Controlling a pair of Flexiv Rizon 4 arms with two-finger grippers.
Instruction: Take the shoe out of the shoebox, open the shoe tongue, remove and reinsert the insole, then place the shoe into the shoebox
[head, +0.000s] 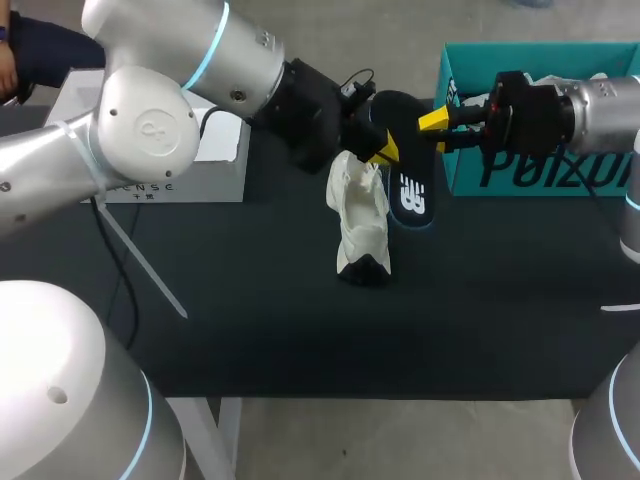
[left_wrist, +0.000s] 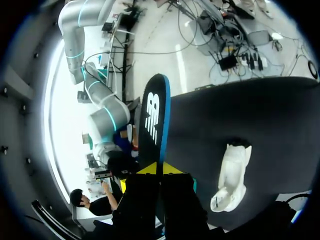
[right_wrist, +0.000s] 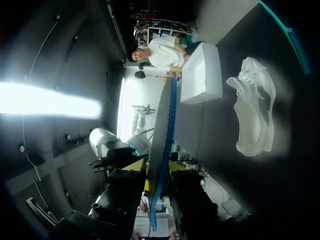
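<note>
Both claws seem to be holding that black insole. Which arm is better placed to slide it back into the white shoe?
Probably left. The left gripper holds the insole right beside the shoe; the right gripper grips it farther off, by the shoebox.

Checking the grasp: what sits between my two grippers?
The insole, gripped by the left gripper and the right gripper from opposite sides; clearest in the head view.

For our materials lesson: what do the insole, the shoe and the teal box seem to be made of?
The insole: likely foam, matte black with blue edge, thin edge-on. The shoe: probably soft white fabric, creased and slumped. The box: seemingly cardboard, thin flat teal walls.
</note>
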